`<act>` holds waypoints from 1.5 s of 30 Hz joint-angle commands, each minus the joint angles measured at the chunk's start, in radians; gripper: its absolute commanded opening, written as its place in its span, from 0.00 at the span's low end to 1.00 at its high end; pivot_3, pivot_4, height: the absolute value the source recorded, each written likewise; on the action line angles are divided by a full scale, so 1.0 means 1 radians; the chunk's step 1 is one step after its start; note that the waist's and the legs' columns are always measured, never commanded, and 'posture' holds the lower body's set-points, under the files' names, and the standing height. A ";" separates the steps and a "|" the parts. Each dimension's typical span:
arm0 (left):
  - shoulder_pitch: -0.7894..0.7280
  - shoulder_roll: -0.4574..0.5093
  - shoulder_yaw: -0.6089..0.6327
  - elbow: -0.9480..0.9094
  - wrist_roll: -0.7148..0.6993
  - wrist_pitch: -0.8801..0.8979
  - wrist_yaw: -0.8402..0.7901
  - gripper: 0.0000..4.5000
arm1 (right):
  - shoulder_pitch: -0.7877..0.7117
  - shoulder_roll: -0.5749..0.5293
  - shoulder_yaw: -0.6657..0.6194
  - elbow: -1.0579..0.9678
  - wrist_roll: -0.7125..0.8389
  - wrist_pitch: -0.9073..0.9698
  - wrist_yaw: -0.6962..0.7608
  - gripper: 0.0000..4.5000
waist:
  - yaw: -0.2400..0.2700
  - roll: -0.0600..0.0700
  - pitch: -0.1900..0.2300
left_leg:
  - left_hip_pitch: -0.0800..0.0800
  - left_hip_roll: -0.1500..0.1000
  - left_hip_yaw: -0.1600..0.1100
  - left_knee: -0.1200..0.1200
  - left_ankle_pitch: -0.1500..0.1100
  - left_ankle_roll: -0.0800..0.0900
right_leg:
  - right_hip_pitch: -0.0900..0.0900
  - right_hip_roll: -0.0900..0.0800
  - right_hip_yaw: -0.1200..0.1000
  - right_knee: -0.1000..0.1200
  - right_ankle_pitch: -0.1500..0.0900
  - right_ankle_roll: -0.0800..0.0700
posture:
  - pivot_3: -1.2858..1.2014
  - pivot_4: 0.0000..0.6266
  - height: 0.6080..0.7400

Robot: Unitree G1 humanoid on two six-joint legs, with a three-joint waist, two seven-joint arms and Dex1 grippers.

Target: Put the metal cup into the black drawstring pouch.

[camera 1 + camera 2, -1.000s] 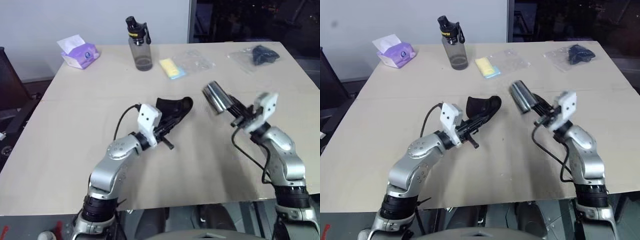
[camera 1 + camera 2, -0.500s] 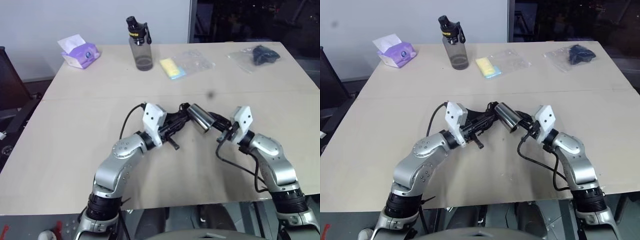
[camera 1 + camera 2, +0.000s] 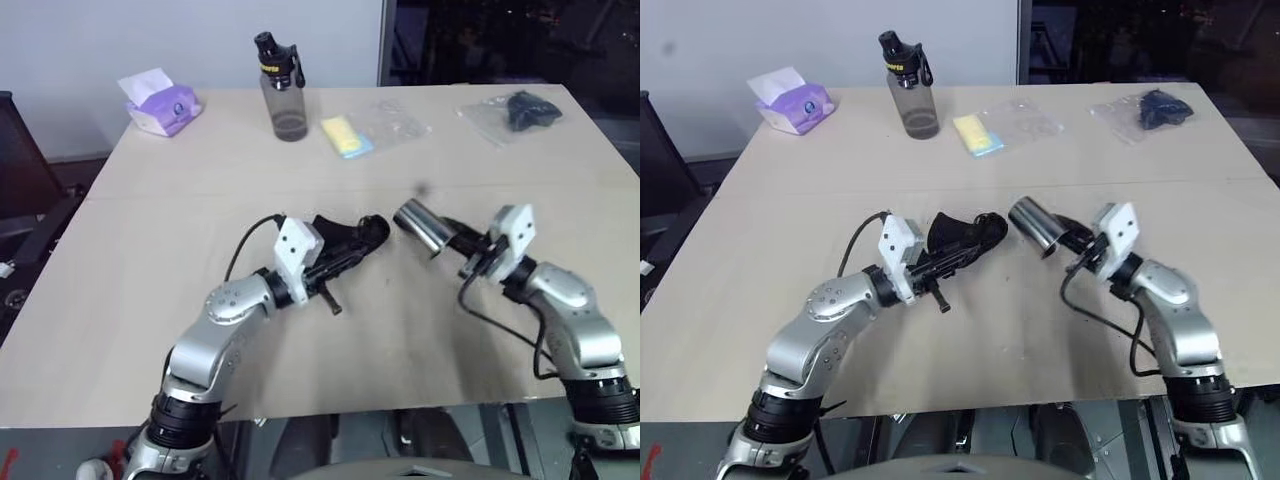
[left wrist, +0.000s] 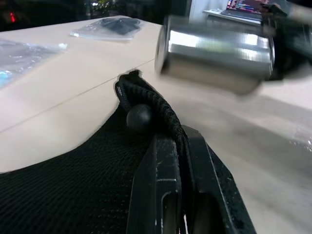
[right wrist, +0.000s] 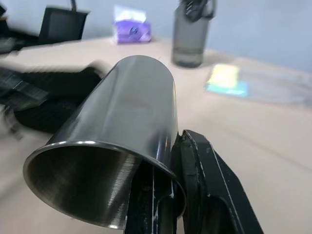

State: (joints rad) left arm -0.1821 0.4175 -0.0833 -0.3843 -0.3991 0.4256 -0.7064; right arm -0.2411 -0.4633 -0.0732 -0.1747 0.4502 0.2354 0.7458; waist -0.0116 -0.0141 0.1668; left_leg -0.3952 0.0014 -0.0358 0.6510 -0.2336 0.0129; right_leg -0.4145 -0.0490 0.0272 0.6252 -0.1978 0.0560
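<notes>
My left gripper is shut on the rim of the black drawstring pouch, which hangs wrinkled just above the table's middle. In the left wrist view its fingers pinch the corded edge of the pouch, with the metal cup close beyond. My right gripper is shut on the rim of the metal cup, a shiny steel cylinder held on its side, its closed end towards the pouch and a small gap between them. In the right wrist view the cup's open mouth faces the camera.
At the table's far side stand a grey bottle with a black cap, a purple tissue pack, a yellow item in clear plastic and a dark item in a clear bag. The table's front edge runs under my arms.
The cup came down and in until it met the pouch half a second ago. Since then the two hands have drawn apart, leaving a small gap between cup and pouch.
</notes>
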 commanded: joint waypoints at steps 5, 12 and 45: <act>0.037 0.014 0.066 0.090 -0.109 -0.153 -0.201 0.00 | -0.044 -0.029 -0.030 -0.036 0.064 0.064 0.021 0.01 | -0.002 0.000 0.000 | 0.000 0.000 0.001 0.000 0.000 0.000 | 0.000 0.000 0.000 0.000 0.000 -0.001 | 0.52 0.24 1.00; 0.006 0.070 0.067 0.174 -0.046 -0.238 -0.254 0.52 | -0.002 0.003 -0.015 -0.063 0.047 0.054 0.000 0.00 | -0.001 0.000 0.000 | 0.000 0.000 0.001 0.000 0.000 0.000 | 0.000 0.000 0.000 0.000 -0.001 0.001 | 0.52 0.24 1.00; 0.035 0.127 -0.079 0.089 0.253 -0.170 -0.062 0.40 | 0.127 -0.030 -0.003 -0.123 0.029 0.020 0.036 0.00 | -0.002 0.000 0.001 | 0.000 0.001 0.001 -0.001 0.000 0.000 | -0.001 0.000 0.000 0.000 -0.002 0.003 | 0.52 0.24 1.00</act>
State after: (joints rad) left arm -0.1478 0.5414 -0.1670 -0.2857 -0.1483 0.2600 -0.7753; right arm -0.1048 -0.4881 -0.0553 -0.2659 0.4741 0.2783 0.7765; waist -0.0133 -0.0138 0.1675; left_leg -0.3952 0.0027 -0.0350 0.6501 -0.2337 0.0129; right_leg -0.4152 -0.0488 0.0274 0.6250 -0.1997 0.0591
